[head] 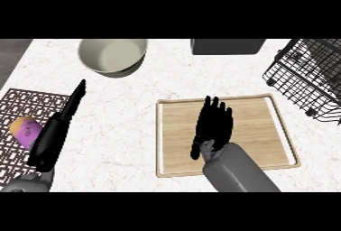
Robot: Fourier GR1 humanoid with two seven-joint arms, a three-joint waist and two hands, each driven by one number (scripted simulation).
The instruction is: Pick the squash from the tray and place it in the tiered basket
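Two hands come in from the lower edge of the white speckled bench [126, 108]. Wide bare bench lies between the wooden tray [177, 135] at the middle and the brown lattice mat [30, 101] that runs off the left edge, and more lies open above the tray. The black wire tiered basket [310, 74] stands at the upper right corner, apart from the tray's right rim and partly cut by the edge. Along the far edge sit a pale round bowl [112, 55], its inside bare, and a dark box [228, 46].

The right hand [213, 124] lies flat over the tray's middle, fingers straight and pointing away, holding nothing that shows. No squash shows on the wood around it; whether it lies hidden under that hand I cannot tell. The left hand [58, 128] is seen edge-on, fingers straight, over the mat's right edge, just beside a purple and yellow object [25, 131] lying on the mat.
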